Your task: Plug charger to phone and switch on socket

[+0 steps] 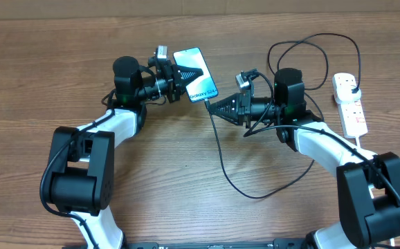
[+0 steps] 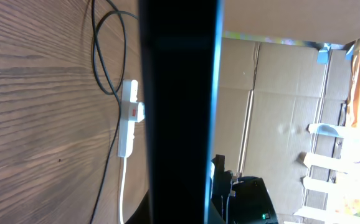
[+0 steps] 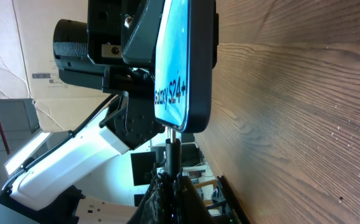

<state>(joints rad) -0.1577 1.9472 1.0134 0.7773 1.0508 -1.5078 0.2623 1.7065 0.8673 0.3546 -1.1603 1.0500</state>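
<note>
Right pincer [image 1: 212, 106] first: its fingers are closed down on the small connector tip [image 3: 172, 144] of the long thin black charger cable [image 1: 221, 155]. That tip meets the bottom edge of the slim rectangular phone [image 3: 183, 62] with the bright blue-cyan screen. Left pincer [image 1: 188, 73] clamps that phone near its middle, screen up, bottom edge facing right towards the connector. The phone is raised off the brown wood-grain table [image 1: 61, 55].

From the right wrist view I cannot tell whether the tip is seated or only touching the port, so treat this as mid-insertion. You want the push dead straight along the phone's long axis, because any tilt will likely skid the tip off the edge. Hold the left side rigid as a brace and press slowly. Mind the slack loop near centre so it doesn't drag sideways.

Far right, the white elongated power strip [image 1: 349, 104] with red-marked switches lies flat, with the white plug [image 1: 352, 84] at its far end. Its switch comes after.
</note>
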